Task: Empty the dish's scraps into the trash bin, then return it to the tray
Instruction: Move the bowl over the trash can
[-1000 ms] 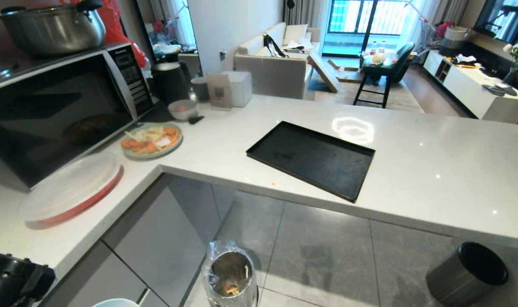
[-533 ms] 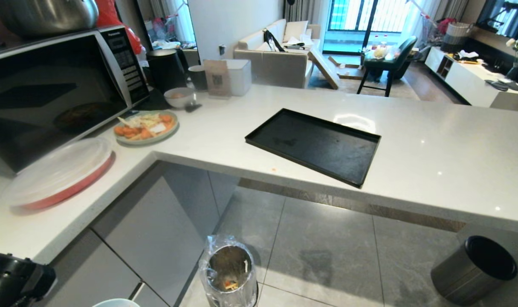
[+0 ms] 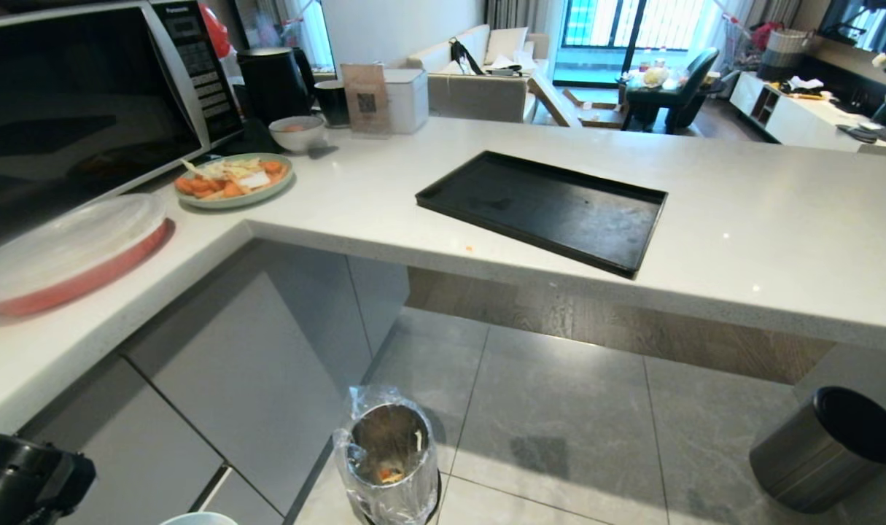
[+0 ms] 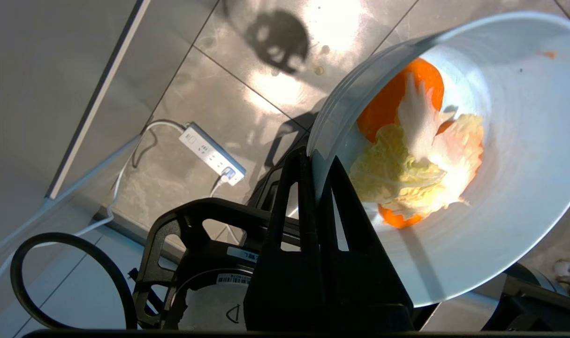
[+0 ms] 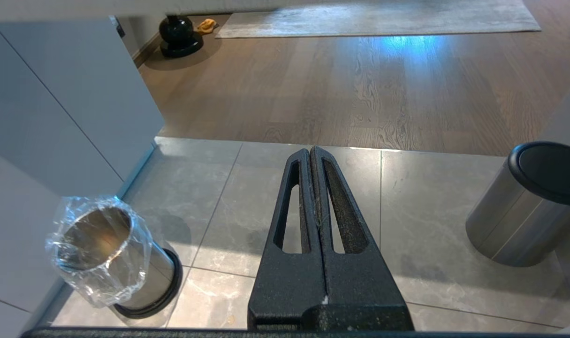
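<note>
Pale stone counter (image 3: 384, 197) wraps around in front of me, with grey floor tiles below it and a living room beyond. Up on the counter sits the tray (image 3: 545, 208), flat, matte black and bare, well apart from a microwave (image 3: 85, 102) and a green plate (image 3: 232, 179) of cut vegetables at my left.

Down on the tiles, close to the cabinet fronts, stands the trash bin (image 3: 388, 456), a shiny steel cylinder with crinkled clear liner bunched over its rim; a few orange bits already lie at its bottom. A darker black-rimmed bin (image 3: 825, 448) stands far off to my right and is not my target.

I judge I am in the emptying step, not yet over the mouth. My left gripper (image 4: 318, 162) is pinched tight on the rim of the dish (image 4: 500, 188), one finger inside and one outside the wall. The dish is a smooth pale blue-white bowl, tilted, its edge just peeking in at the bottom of the head view. Inside, the scraps (image 4: 414, 141) cling together: orange carrot slices under pale yellowish leaf pieces.

Next I would need to carry the dish above the lined bin and tip it further.

My right gripper (image 5: 315, 155) hangs idle, fingers pressed together, empty.
</note>
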Motion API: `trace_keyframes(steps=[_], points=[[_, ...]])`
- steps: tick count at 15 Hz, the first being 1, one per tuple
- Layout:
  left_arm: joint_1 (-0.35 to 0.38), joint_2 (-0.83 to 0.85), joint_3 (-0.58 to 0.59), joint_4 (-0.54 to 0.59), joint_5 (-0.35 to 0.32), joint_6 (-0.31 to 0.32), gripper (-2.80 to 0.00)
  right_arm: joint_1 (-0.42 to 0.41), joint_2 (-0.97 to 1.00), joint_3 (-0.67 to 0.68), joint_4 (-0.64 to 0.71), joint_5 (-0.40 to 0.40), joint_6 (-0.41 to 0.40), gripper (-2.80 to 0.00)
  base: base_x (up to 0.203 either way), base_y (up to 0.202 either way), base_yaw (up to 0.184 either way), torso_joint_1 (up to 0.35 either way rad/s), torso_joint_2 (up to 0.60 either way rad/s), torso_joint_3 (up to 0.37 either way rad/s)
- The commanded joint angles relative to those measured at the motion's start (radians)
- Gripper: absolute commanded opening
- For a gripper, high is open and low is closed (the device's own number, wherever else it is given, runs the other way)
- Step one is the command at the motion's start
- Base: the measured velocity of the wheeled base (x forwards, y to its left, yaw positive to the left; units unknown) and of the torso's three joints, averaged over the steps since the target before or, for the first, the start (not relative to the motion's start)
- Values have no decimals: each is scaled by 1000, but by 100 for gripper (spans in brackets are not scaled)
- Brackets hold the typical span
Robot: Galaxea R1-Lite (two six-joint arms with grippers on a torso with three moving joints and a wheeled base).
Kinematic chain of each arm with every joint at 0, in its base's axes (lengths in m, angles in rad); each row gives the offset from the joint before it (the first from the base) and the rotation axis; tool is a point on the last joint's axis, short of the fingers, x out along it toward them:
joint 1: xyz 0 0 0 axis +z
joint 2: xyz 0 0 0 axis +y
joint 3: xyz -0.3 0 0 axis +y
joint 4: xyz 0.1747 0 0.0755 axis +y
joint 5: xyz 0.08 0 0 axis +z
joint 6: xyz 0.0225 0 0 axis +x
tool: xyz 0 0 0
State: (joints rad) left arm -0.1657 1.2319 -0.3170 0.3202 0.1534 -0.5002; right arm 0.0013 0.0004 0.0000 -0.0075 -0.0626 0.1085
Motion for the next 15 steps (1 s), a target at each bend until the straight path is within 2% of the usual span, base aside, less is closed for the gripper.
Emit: trace_keyframes(steps=[1,13,15], points=[[0,0,-1,2,1,-3,-280,0,1,0,0,0,0,-280,0,0,0,-110,493,378],[0,0,3,2,-2,-3,-280,0,1,0,0,0,0,-280,0,0,0,-40,450,412],[0,0,6,2,-1,-3,-280,0,1,0,0,0,0,-280,0,0,0,2,93,107]])
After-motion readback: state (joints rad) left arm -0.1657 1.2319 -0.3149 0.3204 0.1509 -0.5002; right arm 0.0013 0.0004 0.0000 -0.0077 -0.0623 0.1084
